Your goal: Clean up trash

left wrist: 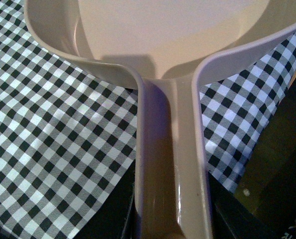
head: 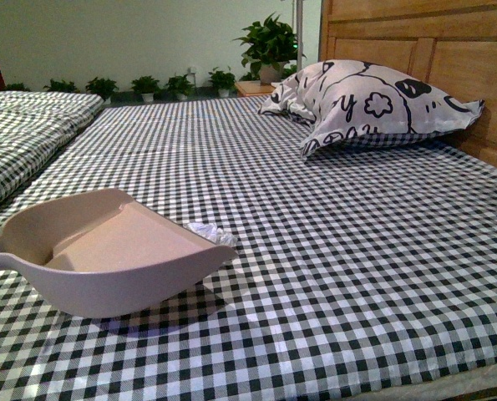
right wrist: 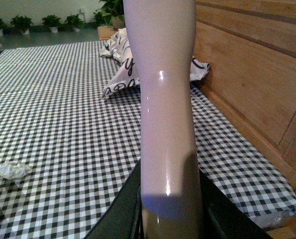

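Beige-pink plastic fills the 8 o'clock part of the front view: a dustpan (head: 106,251) with its open mouth turned toward 2 o'clock and its handle running out of frame at 9 o'clock. Whether its underside touches the black-and-white checked sheet (head: 332,276) or hangs just over it, I cannot tell. At 10 o'clock a second checked cover (head: 22,134) lies beside the bed.

Just past the pan's far lip, at its 2 o'clock, sits the trash (head: 210,232). It is a small crumpled white wad on the sheet, partly hidden by the rim and very close to it.

A row of small potted plants (head: 148,83) lines the far wall at 11 o'clock, with a larger plant (head: 269,46) at 12. At 1 o'clock a white pillow (head: 365,104) with black drawings leans on the wooden headboard (head: 474,75), which takes up 2 o'clock.

In the left wrist view the left gripper (left wrist: 172,226) has its dark fingers (left wrist: 115,219) on either side of the dustpan's handle, jaws closed on it.

In the right wrist view the right gripper (right wrist: 170,221) has its jaws clamped round a pale shaft (right wrist: 165,99), glossy and upright, whose far end is out of frame. The wad lies on the sheet, well apart from this gripper.
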You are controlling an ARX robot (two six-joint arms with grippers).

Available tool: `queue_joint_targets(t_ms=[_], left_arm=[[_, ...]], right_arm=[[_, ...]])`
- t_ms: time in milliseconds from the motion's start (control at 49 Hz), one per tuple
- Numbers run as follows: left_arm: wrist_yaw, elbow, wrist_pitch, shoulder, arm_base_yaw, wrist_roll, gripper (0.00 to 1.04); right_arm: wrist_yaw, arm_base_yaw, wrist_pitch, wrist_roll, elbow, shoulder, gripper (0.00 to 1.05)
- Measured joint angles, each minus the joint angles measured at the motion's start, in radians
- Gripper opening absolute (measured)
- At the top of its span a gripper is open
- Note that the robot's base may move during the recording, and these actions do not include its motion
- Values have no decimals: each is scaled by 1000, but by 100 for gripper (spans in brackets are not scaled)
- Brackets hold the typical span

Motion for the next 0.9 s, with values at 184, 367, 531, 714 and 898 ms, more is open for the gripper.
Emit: queue_joint_targets(t_ms=[184,367,531,714,898], left_arm=[[-6,20,-11,58,2,51,28],[-31,54,-32,104,1,89,28],[-46,90,-32,141,1,111,28],[-55,109,-18,169,-1,124,28],[-59,112,55,198,-17,130,28]], right_arm=[[0,0,0,0,0,0,21],[0,0,0,0,0,0,21],[0,0,0,0,0,0,21],[0,0,0,0,0,0,21],[0,0,0,0,0,0,21]])
